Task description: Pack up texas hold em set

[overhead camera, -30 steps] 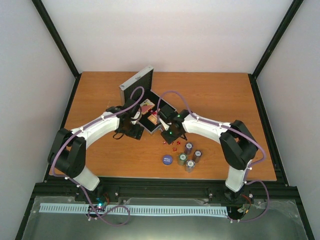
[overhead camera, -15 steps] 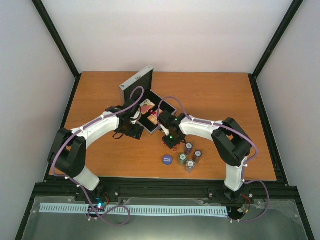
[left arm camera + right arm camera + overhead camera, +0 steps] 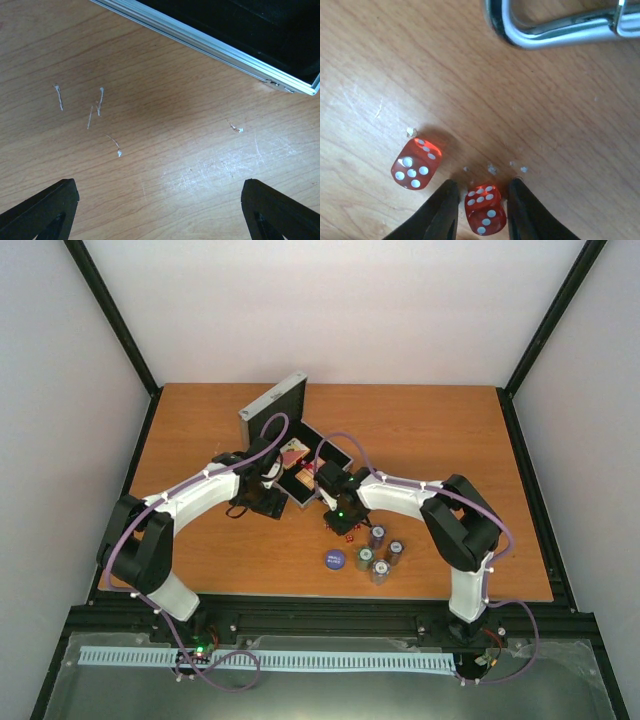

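Note:
The silver case point(image 3: 275, 405) stands open at the table's middle, its black-lined base point(image 3: 335, 455) holding red-orange card decks point(image 3: 293, 451). My right gripper point(image 3: 343, 524) is down at the table just in front of the case. In the right wrist view its open fingers point(image 3: 483, 183) straddle a red die point(image 3: 485, 216) with small gaps on both sides. A second red die point(image 3: 416, 163) lies to its left, and the case's metal handle point(image 3: 555, 25) is above. My left gripper point(image 3: 262, 502) is wide open and empty point(image 3: 160, 210) over bare wood beside the case's edge point(image 3: 210, 37).
Several chip stacks point(image 3: 378, 536) and a round blue disc point(image 3: 335, 559) sit on the table in front of and to the right of my right gripper. Black frame posts stand at the table's back corners.
My right gripper has moved down to the dice, and now straddles one die. The left arm has not moved.

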Controlling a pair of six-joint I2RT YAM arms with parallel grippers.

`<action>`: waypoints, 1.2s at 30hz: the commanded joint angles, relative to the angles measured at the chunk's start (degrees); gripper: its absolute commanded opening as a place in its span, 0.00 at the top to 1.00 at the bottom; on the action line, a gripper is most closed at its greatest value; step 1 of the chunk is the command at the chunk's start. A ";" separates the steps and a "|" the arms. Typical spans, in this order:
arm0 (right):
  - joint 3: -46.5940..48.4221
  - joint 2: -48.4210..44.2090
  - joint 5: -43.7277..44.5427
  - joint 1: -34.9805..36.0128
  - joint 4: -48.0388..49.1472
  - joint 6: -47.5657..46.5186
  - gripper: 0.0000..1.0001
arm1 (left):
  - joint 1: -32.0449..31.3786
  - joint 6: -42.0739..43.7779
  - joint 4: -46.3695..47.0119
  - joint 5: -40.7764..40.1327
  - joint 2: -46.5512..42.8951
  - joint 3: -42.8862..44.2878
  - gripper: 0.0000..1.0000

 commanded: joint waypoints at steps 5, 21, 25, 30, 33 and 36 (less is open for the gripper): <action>0.49 1.36 2.28 -0.05 -1.86 0.13 0.91 | 0.65 0.91 0.69 0.28 0.43 1.30 0.08; 22.75 7.16 1.39 -4.84 -5.71 1.70 0.97 | 0.66 1.32 0.71 0.47 -1.24 0.19 0.08; 32.48 14.51 1.27 -6.07 -5.22 1.70 0.97 | 0.72 1.38 0.49 0.62 -2.08 -0.14 0.08; 42.14 21.88 0.38 -7.18 -4.07 1.61 0.97 | 0.74 1.59 0.30 0.35 -2.29 0.07 0.08; 45.48 24.59 0.31 -7.71 -2.92 1.98 0.97 | 0.83 1.70 0.34 0.24 -2.38 -0.08 0.08; 46.24 26.02 -0.08 -8.32 -1.60 2.58 0.97 | 0.83 1.78 0.27 0.21 -2.51 -0.43 0.08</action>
